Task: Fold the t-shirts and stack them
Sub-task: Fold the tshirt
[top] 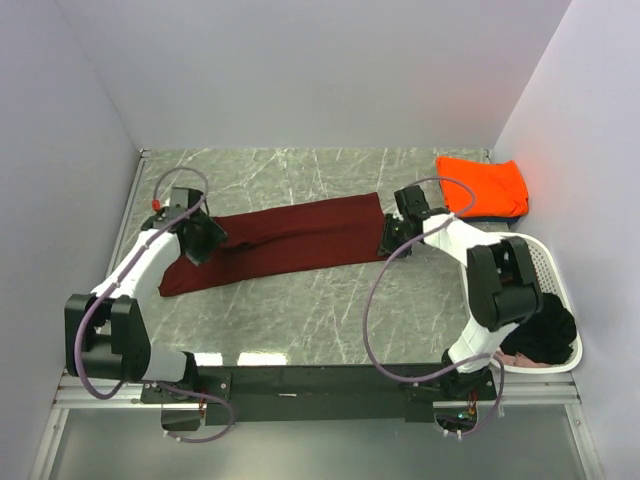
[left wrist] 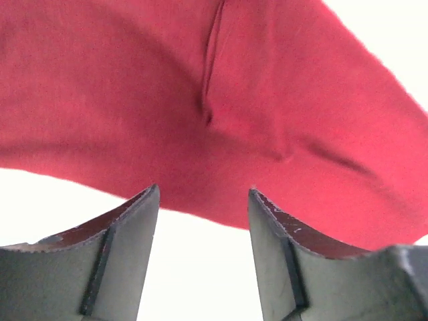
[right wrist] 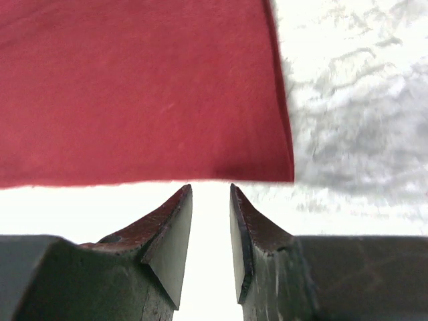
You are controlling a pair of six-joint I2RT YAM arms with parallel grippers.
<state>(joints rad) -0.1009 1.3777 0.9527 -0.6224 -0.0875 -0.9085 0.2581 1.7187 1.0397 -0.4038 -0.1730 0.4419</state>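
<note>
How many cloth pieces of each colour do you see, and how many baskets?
Maroon cloth: 1
Orange cloth: 1
Black cloth: 1
Pink cloth: 1
White basket: 1
Total: 5
A dark edge under the orange cloth is too small to count.

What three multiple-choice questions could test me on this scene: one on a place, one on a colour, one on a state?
1. Where is the orange t-shirt? A in the basket; B at the table's far right corner; C on the floor.
2. Colour of the long shirt laid out mid-table? A maroon; B pink; C green.
3. The left fingers are: A clamped on cloth; B hidden; C apart, empty.
Answers: B, it lies folded there; A, the top view shows it; C, the wrist view shows nothing held between them.
</note>
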